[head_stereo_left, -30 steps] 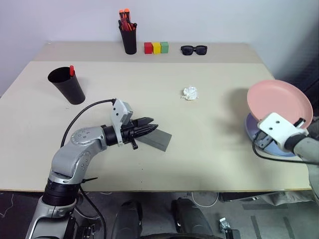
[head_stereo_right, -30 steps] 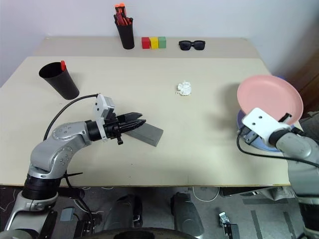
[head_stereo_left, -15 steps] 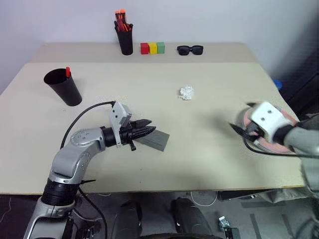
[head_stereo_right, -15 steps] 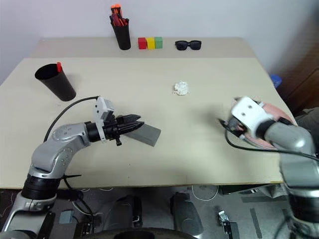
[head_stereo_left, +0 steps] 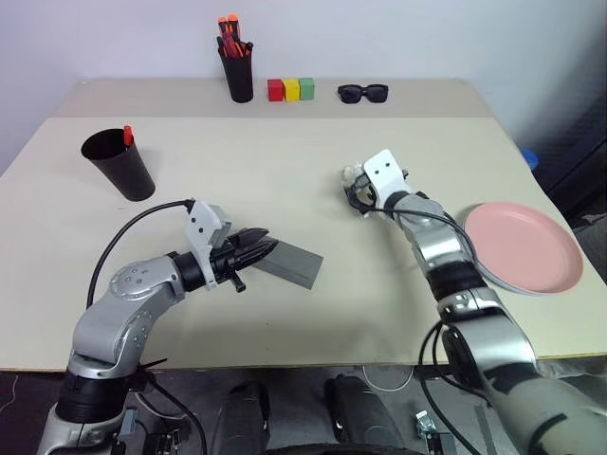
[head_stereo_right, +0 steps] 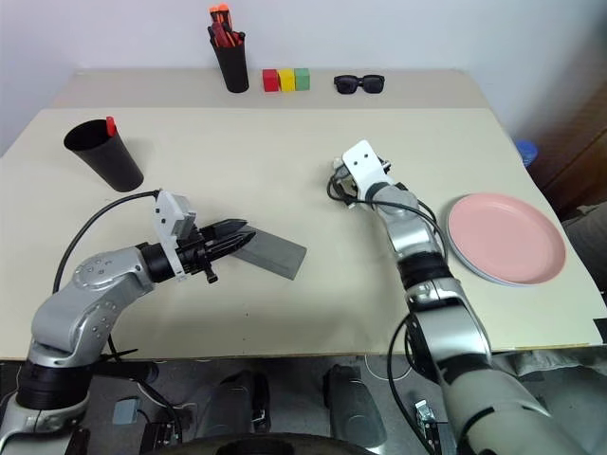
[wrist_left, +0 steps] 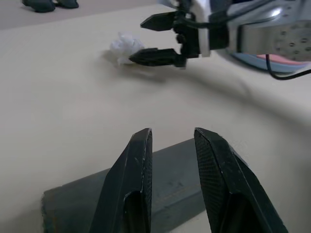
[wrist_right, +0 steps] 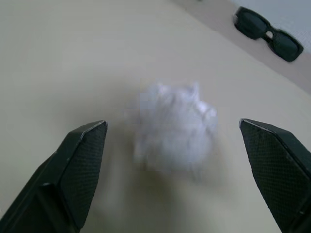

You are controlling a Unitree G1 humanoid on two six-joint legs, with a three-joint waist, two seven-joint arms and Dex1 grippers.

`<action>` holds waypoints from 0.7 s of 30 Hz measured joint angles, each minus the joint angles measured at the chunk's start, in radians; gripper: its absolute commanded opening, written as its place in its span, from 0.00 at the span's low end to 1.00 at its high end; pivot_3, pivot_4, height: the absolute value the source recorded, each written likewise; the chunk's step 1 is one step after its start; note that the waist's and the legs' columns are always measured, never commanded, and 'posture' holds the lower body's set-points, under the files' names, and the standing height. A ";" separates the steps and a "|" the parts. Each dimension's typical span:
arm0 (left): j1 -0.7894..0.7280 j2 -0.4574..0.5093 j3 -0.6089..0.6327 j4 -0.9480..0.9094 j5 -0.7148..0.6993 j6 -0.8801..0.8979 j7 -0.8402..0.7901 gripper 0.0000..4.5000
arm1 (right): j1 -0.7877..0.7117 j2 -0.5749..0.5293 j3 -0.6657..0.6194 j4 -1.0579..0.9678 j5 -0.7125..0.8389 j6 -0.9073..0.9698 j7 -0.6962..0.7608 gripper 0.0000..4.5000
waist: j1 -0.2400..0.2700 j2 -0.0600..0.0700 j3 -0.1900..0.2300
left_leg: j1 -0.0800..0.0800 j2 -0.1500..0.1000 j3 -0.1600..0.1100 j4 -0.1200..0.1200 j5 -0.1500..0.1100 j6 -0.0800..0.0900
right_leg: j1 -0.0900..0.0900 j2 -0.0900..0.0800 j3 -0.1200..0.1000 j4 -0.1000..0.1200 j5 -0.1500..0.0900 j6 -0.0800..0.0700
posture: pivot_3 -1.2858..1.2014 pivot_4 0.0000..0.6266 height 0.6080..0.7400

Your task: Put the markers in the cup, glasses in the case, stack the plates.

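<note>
Hovering with jaws spread wide, right gripper (wrist_left: pixel 146 39) facing a crumpled white paper wad (wrist_right: pixel 175 124), straight ahead between the fingers. Grey spectacle case (head_stereo_left: pixel 289 263) lying shut and far nearer to left gripper (wrist_left: pixel 172 132), fingers narrowly apart at its end, long axis running slantwise across that gripper's line. Seemingly left arm's job.

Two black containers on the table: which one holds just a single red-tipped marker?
The wide tapered black cup near the table's left edge; one red tip pokes out. The narrow straight pen holder at the back holds a bunch of red-orange capped pens.
</note>
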 measured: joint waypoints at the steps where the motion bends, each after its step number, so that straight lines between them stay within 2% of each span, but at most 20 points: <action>1: 0.005 0.000 0.000 -0.004 -0.005 0.003 0.006 0.30 | -0.019 0.007 -0.011 0.050 0.004 -0.018 -0.008 0.98 | 0.001 0.000 0.000 | 0.000 0.000 0.000 0.000 0.000 0.000 | 0.000 0.000 0.000 0.000 0.000 0.000 | 0.52 0.24 0.87; 4: 0.011 0.000 0.001 -0.009 -0.015 0.014 0.019 0.30 | -0.053 0.024 -0.030 0.173 0.020 -0.056 -0.015 0.79 | 0.000 0.000 0.000 | 0.000 0.000 0.000 0.000 0.000 0.000 | 0.000 0.000 0.000 0.000 0.000 0.000 | 0.52 0.24 0.87; 11: 0.011 0.000 -0.002 -0.009 -0.017 0.014 0.030 0.30 | -0.060 0.029 -0.048 0.233 0.039 -0.087 -0.007 0.01 | -0.018 0.000 0.000 | 0.000 0.000 0.000 0.000 0.000 0.000 | 0.000 0.000 0.000 0.000 0.000 0.000 | 0.52 0.24 0.87; 16: -0.007 -0.006 -0.015 0.006 -0.017 0.011 0.021 0.30 | -0.048 0.025 -0.062 0.199 0.044 -0.089 -0.024 0.01 | -0.019 0.001 0.000 | 0.000 0.000 0.000 0.000 0.000 0.000 | 0.000 0.000 0.000 0.001 0.000 0.000 | 0.52 0.24 0.87; 20: -0.027 -0.011 -0.026 0.021 -0.016 0.009 0.008 0.30 | 0.067 -0.019 -0.058 -0.035 0.042 -0.068 -0.008 0.01 | -0.012 0.001 0.000 | -0.001 0.000 -0.001 -0.001 0.000 0.000 | 0.000 0.000 0.000 0.000 0.000 0.000 | 0.52 0.24 0.87; 21: -0.034 -0.013 -0.033 0.030 -0.016 0.007 0.002 0.30 | 0.137 -0.052 -0.059 -0.164 0.044 -0.035 0.008 0.01 | -0.005 0.001 0.000 | -0.001 -0.001 -0.001 -0.001 0.000 0.000 | 0.000 -0.001 0.000 -0.001 0.000 0.000 | 0.52 0.24 0.87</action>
